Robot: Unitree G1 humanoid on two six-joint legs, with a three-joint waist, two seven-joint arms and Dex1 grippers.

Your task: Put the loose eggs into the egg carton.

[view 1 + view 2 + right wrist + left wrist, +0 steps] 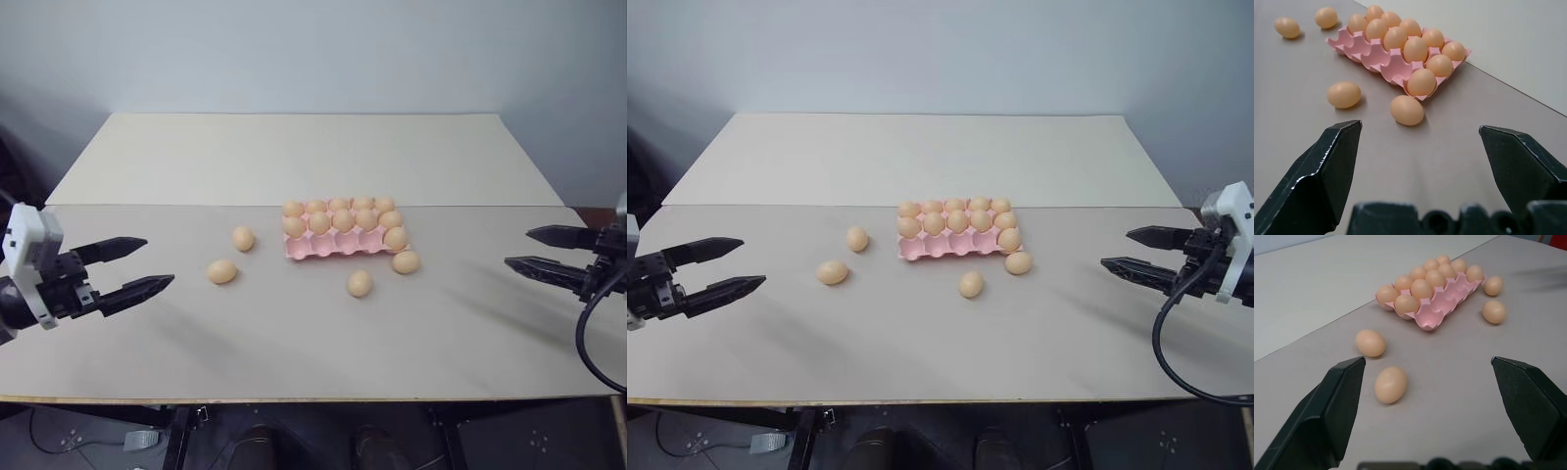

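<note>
The pale pink egg carton (328, 249) lies mid-table, its two back rows full of tan eggs and one more egg in the front row's right end cup. Several loose eggs lie around it: two to its left (243, 238) (222, 271), one in front (360, 284), and one at its right front corner (406, 261). My left gripper (160, 261) hovers open over the table's left side, well short of the nearest egg (1391, 384). At the right edge my right gripper (517, 248) is open too, aimed toward the corner egg (1407, 109). Both are empty.
The beige table (294, 343) has a seam running across it just behind the carton. A pale wall stands behind the far edge. Below the table's front edge are dark floor and a cable.
</note>
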